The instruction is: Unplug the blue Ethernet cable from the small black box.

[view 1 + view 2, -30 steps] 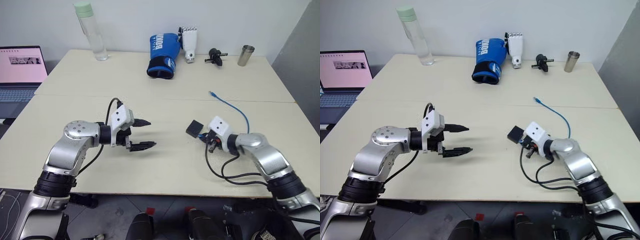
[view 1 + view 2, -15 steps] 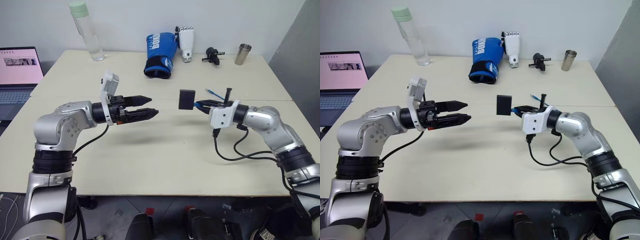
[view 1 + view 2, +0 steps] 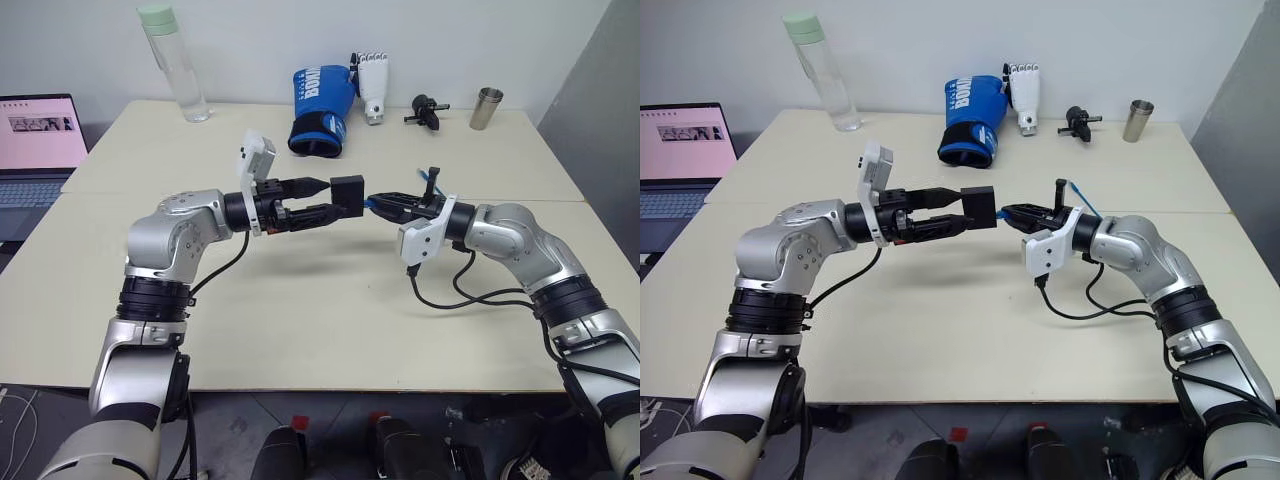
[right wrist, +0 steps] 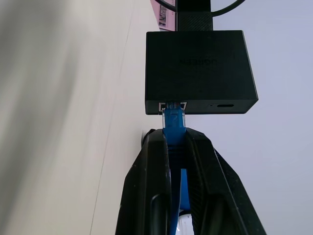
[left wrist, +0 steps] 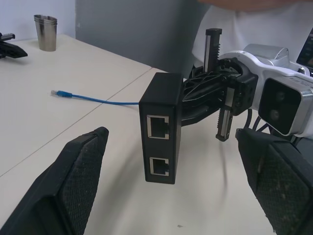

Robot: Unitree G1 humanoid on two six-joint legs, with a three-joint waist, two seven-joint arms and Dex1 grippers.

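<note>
Two grippers point(image 3: 318, 200) point(image 3: 388, 207) meeting midair, right pinching blue Ethernet cable point(image 4: 173, 121), small black box point(image 3: 347, 195)

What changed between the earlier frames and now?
The right gripper, shut on the blue cable, lifted the black box off the table. The open left gripper rose to bracket the box. The cable stayed plugged in; the items at the back stayed put.

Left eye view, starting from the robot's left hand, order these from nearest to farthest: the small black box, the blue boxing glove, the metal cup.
From the left hand:
1. The small black box, right at its fingertips, held up over the table's middle.
2. The blue boxing glove, toward the table's back edge.
3. The metal cup, at the far back right corner.
</note>
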